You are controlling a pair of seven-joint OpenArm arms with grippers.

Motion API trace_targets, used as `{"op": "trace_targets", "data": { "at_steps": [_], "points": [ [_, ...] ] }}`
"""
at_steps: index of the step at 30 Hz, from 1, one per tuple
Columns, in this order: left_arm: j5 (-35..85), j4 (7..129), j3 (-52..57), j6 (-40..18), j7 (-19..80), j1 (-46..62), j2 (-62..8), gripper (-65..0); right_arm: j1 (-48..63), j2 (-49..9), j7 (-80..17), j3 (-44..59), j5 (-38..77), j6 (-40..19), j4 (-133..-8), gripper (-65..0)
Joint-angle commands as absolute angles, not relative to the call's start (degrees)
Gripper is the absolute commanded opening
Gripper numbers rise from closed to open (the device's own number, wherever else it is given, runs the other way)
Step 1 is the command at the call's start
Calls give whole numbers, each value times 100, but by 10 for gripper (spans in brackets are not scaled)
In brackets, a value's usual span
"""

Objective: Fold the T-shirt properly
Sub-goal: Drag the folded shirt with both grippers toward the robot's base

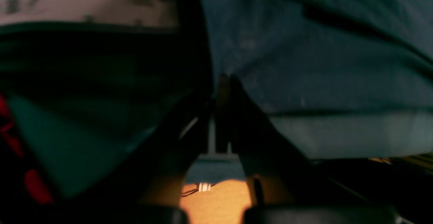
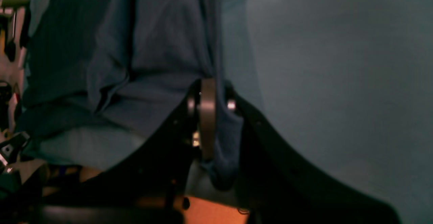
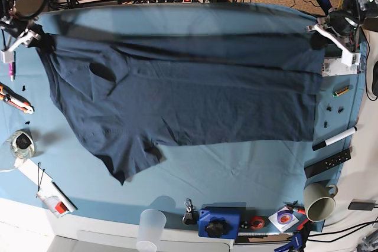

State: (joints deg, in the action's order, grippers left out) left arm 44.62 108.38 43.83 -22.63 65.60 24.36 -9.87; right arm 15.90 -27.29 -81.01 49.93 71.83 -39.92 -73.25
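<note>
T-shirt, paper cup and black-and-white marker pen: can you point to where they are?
T-shirt (image 3: 195,98), base view, middle of the dark navy cloth.
paper cup (image 3: 319,201), base view, on its side wall.
marker pen (image 3: 335,138), base view, on its white barrel.

We are seeing a light blue tablecloth covering the table, a translucent cup and beige mug standing near its front edge, and a marker lying at one side.

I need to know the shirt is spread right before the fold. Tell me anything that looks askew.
The T-shirt hangs unevenly between the right gripper and left gripper. On the base view's left, a sleeve droops to a crumpled point well below the straight edge on the right, with creases around it. Otherwise nothing stands out.
</note>
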Motion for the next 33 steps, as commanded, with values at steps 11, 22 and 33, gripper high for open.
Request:
{"op": "trace_targets", "data": {
  "at_steps": [11,22,33],
  "points": [
    [4462,10925,4530,-2318,6761,2700,-1066,-650,2099,-2871,-8000,5111,7220,-4000,-7426,-650],
    [4488,10927,4530,-2322,6777,2698,-1063,-650,2110,-2873,-8000,5111,7223,-4000,-7426,-650],
    [4711,11279,4532,-2324,6816,2703,-1066,-375,2110,-3234,-8000,5151,8423,-4000,-7426,-527]
  ]
}}
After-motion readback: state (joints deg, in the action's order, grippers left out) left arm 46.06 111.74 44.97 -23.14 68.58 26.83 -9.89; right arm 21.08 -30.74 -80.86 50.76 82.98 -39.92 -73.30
